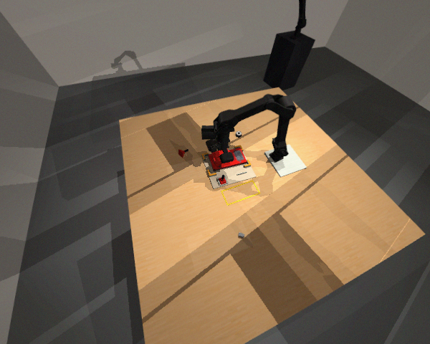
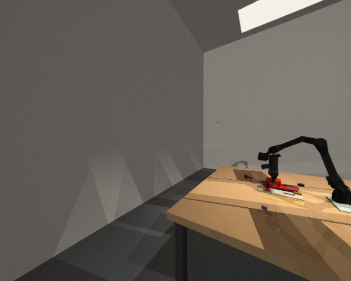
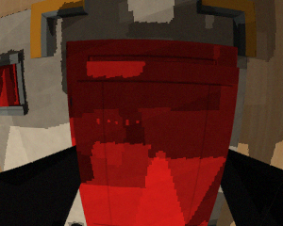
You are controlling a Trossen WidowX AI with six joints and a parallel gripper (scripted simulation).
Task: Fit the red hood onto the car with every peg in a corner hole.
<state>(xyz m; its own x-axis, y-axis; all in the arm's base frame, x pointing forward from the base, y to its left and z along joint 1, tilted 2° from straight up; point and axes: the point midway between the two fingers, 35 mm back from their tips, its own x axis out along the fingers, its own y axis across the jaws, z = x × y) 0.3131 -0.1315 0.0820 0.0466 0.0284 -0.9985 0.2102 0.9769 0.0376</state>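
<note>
The red hood [image 1: 216, 159] [image 2: 278, 182] [image 3: 151, 94] is between the fingers of my gripper [image 1: 226, 158] [image 2: 272, 180] [image 3: 152, 154], which is shut on its two sides. The hood is over the left part of the red chassis [image 1: 244, 162] [image 2: 291, 188], within the jig's orange corner brackets [image 1: 248, 165] [image 3: 38, 28]. In the wrist view the hood looks nearly square to the brackets. The pegs, the corner holes and the engine block are hidden, so I cannot tell whether the hood sits flat on the deck.
A small red part [image 1: 222, 180] [image 3: 1, 87] sits in a holder on the pale plate [image 1: 246, 178] beside the chassis. Another red part [image 1: 181, 152] [image 2: 246, 176], a black wheel-like part [image 1: 239, 134] [image 2: 300, 184], a grey block [image 1: 241, 235] [image 2: 264, 207] and a yellow outline [image 1: 228, 204] lie around.
</note>
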